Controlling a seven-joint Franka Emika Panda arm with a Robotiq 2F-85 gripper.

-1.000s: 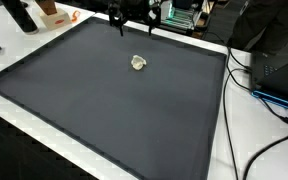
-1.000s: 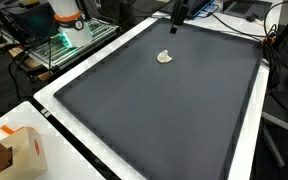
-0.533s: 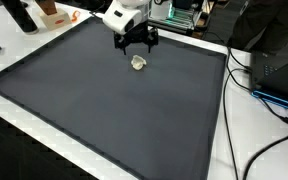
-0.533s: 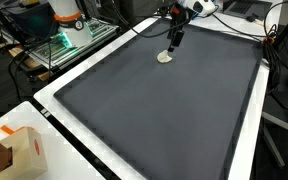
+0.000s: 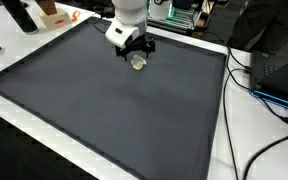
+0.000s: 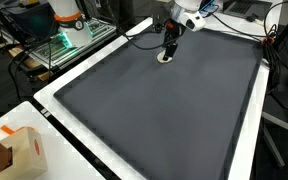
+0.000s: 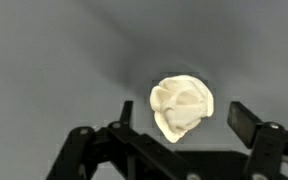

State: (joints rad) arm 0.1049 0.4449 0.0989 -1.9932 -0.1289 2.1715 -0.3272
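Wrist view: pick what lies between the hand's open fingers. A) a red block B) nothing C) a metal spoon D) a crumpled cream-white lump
D: a crumpled cream-white lump lies on the dark mat between the spread fingers of the hand, with a gap on each side.

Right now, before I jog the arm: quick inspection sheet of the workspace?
Surface: dark mat, flat, on a white table.
Job's things: one crumpled white lump lying on the mat, near one edge of it.
Clutter: cardboard box on a table corner, off the mat.
Grippers: gripper open, low over the lump, a finger on each side; not touching it in the wrist view.
Cables: dark cables trailing over the table beside the mat.
Surroundings: equipment rack beyond the table.
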